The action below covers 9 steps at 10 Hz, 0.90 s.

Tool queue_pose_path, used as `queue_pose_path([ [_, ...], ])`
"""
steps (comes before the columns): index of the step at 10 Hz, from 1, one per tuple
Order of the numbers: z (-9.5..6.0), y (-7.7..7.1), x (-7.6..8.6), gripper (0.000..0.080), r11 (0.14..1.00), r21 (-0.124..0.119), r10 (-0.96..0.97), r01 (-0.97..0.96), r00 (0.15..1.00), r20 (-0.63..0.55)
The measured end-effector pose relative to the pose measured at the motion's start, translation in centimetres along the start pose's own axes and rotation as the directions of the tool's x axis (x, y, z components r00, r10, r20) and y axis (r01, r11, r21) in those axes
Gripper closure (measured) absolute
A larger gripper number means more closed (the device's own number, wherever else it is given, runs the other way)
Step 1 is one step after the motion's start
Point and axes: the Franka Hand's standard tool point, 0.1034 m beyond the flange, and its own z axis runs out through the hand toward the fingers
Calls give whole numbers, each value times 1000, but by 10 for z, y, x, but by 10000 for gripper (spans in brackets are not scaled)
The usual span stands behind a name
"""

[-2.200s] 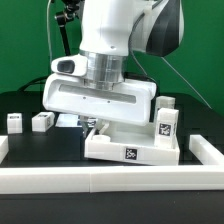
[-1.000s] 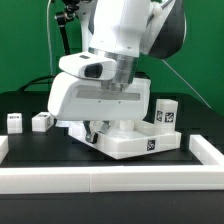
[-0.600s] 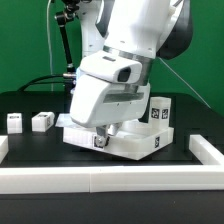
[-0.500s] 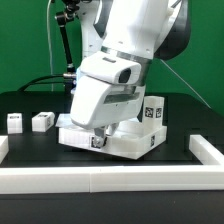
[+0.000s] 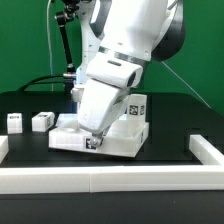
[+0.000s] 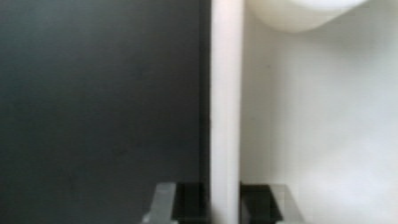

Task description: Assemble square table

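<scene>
White plastic square slab [image 5: 122, 142] swung toward exterior view's left; gripper [image 6: 224, 203] clamped shut on its raised rim [image 6: 224, 100]. Likely repositioning before leg fitting.

- The square table slab [image 5: 125, 142] has been turned on the black surface and drawn toward the exterior view's left — its tagged front face, once near the middle, is now turned to the right.
- The upright leg [image 5: 138, 107] on the slab's far corner has been carried leftward with it.
- The arm [image 5: 125, 40] has been twisted from square-on to a slant, and the gripper [image 5: 95, 140] turned with it.
</scene>
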Motion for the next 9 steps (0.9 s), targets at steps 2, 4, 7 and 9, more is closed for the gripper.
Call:
queue_pose_path([
  [2, -8, 9, 19, 734, 991, 5, -137, 137, 990, 15],
  [4, -11, 20, 41, 736, 985, -7, -173, 173, 985, 25],
  [7, -8, 19, 36, 737, 987, -3, -160, 161, 987, 26],
  [9, -8, 19, 35, 737, 988, -2, -156, 156, 987, 26],
])
